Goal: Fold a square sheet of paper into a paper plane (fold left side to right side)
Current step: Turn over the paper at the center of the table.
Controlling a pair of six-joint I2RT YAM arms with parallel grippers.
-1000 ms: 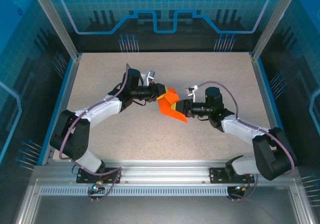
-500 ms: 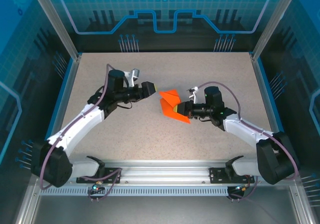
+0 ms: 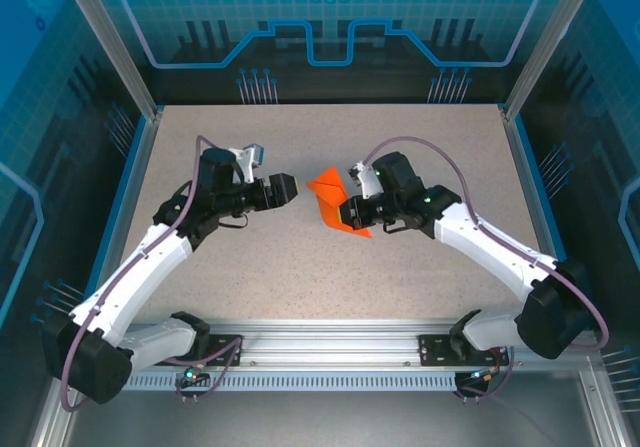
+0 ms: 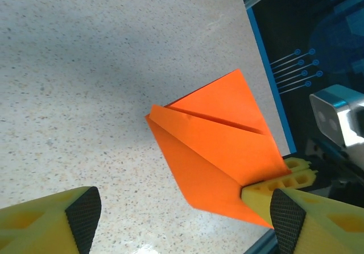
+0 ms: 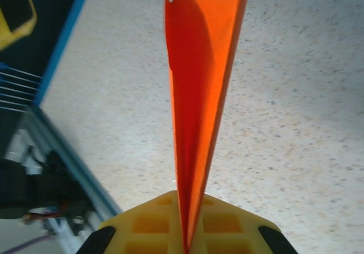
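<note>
The square sheet of paper [image 3: 334, 200] is bright orange and folded into a pointed, dart-like paper plane with a centre crease. My right gripper [image 3: 352, 213] is shut on its rear end and holds it over the middle of the table. In the right wrist view the paper [image 5: 200, 89] stands edge-on, pinched between my yellow fingers [image 5: 148, 225]. My left gripper [image 3: 284, 188] stands open just left of the paper's tip, apart from it. In the left wrist view the paper [image 4: 216, 146] lies ahead of the left gripper [image 4: 185, 220], with the right gripper's fingers [image 4: 278, 187] clamped on its corner.
The speckled tabletop [image 3: 420, 147] has a blue rim [image 3: 530, 182] and metal frame posts [image 3: 110, 47] at the corners. A rail [image 3: 330, 342] with both arm bases runs along the near edge. The right arm's wrist camera [image 4: 338, 115] sits close behind the paper.
My left gripper let go of the paper, opened wide and drew back to the left. My right gripper closed on the paper and kept it roughly where it was.
</note>
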